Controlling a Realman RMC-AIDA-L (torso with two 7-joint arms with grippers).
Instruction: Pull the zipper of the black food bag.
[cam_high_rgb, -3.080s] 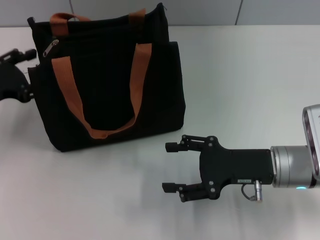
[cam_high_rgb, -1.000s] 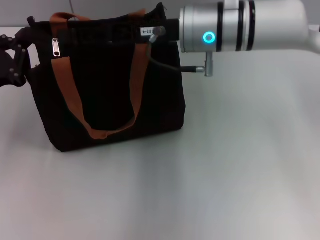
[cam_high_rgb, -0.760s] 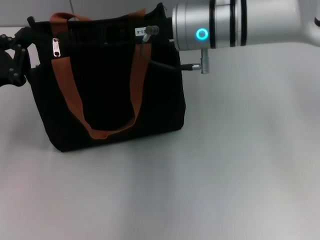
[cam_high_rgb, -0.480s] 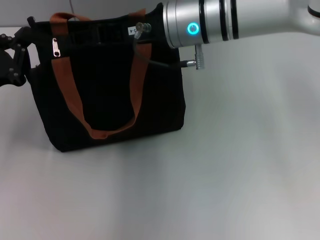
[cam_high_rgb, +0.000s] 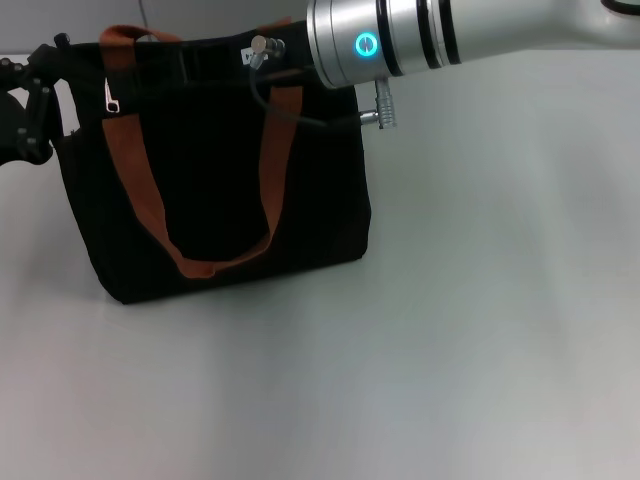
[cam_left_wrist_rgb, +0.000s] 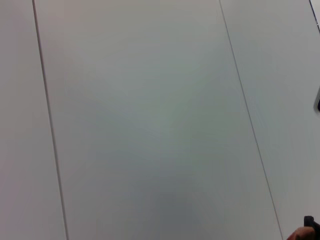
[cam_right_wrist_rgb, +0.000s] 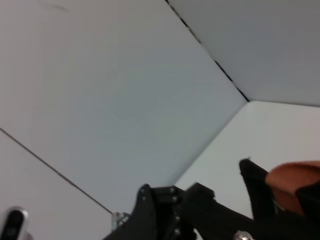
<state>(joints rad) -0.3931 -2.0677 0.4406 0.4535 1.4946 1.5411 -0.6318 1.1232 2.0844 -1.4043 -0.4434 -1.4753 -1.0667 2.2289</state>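
The black food bag (cam_high_rgb: 220, 200) stands upright at the table's left, with rust-orange strap handles (cam_high_rgb: 140, 190) hanging down its front. The silver zipper (cam_high_rgb: 110, 95) hangs at the top left of the bag's front, beside a strap. My right arm reaches in from the upper right, its silver wrist (cam_high_rgb: 380, 45) at the bag's top right corner. The right gripper (cam_high_rgb: 130, 62) lies along the bag's top edge, dark against the dark fabric. My left gripper (cam_high_rgb: 30, 105) sits against the bag's upper left corner and also shows in the right wrist view (cam_right_wrist_rgb: 170, 212).
The bag rests on a white table (cam_high_rgb: 450, 300) with a pale wall (cam_left_wrist_rgb: 150, 100) behind it. The right wrist view shows an orange strap (cam_right_wrist_rgb: 295, 182) and the bag's corner against that wall.
My right arm has slid left along the bag's top edge. Three seconds ago it hovered low in front of the bag with its gripper open. The left gripper has risen and closed.
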